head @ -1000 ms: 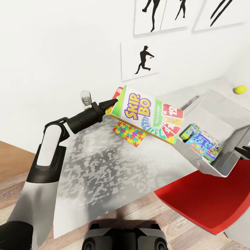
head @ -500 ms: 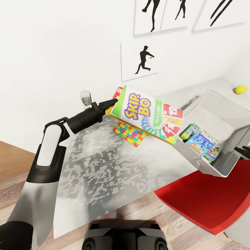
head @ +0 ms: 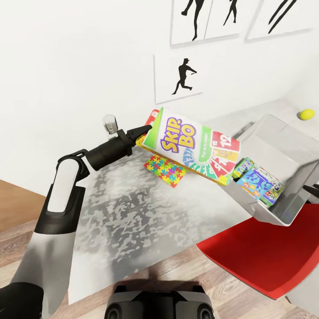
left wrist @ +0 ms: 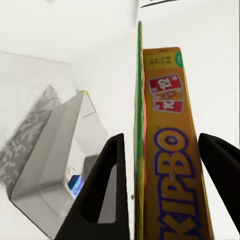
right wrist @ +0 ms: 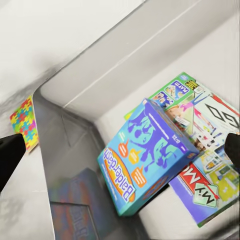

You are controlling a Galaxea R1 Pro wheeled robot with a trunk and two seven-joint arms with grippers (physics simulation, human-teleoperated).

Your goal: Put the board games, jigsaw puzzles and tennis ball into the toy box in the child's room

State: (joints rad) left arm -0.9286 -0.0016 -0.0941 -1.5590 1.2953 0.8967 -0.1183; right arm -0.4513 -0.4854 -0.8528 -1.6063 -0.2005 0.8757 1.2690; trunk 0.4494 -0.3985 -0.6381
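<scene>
Readable lettering. The flat green, red and yellow game box [head: 191,151] carries "SKIP-BO" in yellow letters outlined in purple on its white top panel, with the number "12" on a red card square beside it; further small print there is too small to read. On its orange-yellow narrow side [left wrist: 170,150], "KIPBO" shows in blue, with "12" and "10" on printed red cards. The blue rectangular box [right wrist: 145,155] inside the light-grey bin [right wrist: 100,75] reads "Balderdash". The flat white-green box [right wrist: 200,140] under it shows "PLAYIT" and large letters "MY".
</scene>
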